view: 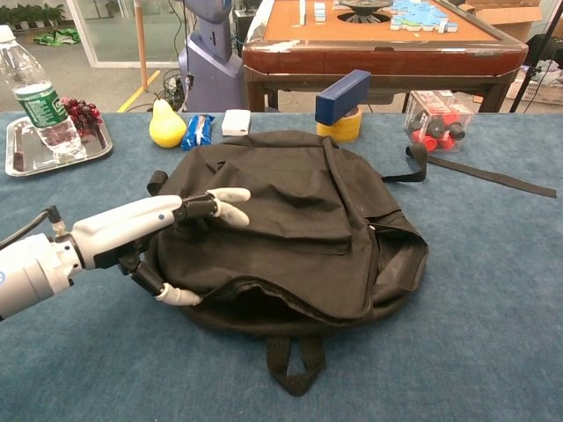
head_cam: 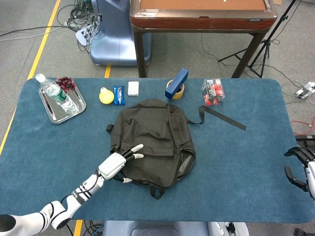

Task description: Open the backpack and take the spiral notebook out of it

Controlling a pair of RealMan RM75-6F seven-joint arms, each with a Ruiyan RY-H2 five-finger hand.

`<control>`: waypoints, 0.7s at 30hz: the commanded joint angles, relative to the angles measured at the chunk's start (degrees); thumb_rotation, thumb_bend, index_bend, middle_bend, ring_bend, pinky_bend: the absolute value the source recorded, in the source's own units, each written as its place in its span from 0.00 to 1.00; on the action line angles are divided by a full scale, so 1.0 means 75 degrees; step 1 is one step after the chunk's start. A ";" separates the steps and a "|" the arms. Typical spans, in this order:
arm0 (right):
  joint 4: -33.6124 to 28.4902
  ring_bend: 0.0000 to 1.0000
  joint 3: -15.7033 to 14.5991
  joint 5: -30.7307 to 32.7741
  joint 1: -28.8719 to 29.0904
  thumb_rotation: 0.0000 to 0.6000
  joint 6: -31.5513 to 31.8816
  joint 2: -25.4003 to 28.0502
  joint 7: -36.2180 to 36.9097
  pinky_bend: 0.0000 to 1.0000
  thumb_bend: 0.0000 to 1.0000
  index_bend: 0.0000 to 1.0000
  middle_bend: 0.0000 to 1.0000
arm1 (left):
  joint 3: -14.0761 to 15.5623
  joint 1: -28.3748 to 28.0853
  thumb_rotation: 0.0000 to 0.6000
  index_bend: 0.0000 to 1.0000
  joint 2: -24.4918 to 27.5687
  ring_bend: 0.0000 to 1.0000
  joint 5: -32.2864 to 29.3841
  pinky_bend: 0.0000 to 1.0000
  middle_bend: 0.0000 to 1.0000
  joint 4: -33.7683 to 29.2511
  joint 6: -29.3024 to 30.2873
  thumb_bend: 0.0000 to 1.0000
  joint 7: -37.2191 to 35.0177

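Note:
The black backpack (head_cam: 153, 140) (view: 295, 220) lies flat in the middle of the blue table. My left hand (head_cam: 118, 162) (view: 163, 230) is at its near left corner. The fingers (view: 225, 200) lie on top of the fabric and the thumb (view: 179, 295) sits under the lifted front edge, not yet pinching the top layer. A dark gap (view: 264, 297) shows along that front edge. My right hand (head_cam: 300, 163) hovers at the table's far right edge, fingers apart and holding nothing; the chest view does not show it. The spiral notebook is not visible.
A metal tray (head_cam: 50, 109) with a water bottle (head_cam: 55, 93) and grapes stands at the back left. A pear (head_cam: 105, 95), a blue packet (head_cam: 117, 95), a white box (head_cam: 133, 88), a blue box (head_cam: 177, 82) and a clear box (head_cam: 213, 91) line the back. A black strap (head_cam: 224, 117) trails right.

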 commanded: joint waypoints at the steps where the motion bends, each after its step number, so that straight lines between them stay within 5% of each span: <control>1: 0.0011 0.25 0.0006 0.0007 0.0006 1.00 -0.0010 -0.0008 0.0003 0.30 0.39 0.40 0.33 | 0.0051 -0.0008 1.00 0.36 0.0027 0.01 0.0029 0.01 0.00 -0.0018 0.0070 0.20 0.0024; 9: -0.0041 0.25 0.0018 -0.0041 0.0042 1.00 -0.0037 -0.0002 -0.0075 0.30 0.39 0.40 0.33 | 0.0142 -0.0002 1.00 0.48 0.0105 0.01 0.0029 0.01 0.02 -0.0159 0.0205 0.49 0.0109; 21: -0.0114 0.25 0.0018 -0.0082 0.0061 1.00 -0.0055 0.0040 -0.0121 0.30 0.39 0.40 0.33 | -0.0155 0.0095 1.00 0.54 0.0513 0.02 -0.0696 0.01 0.05 -0.1108 0.0017 0.59 -0.0009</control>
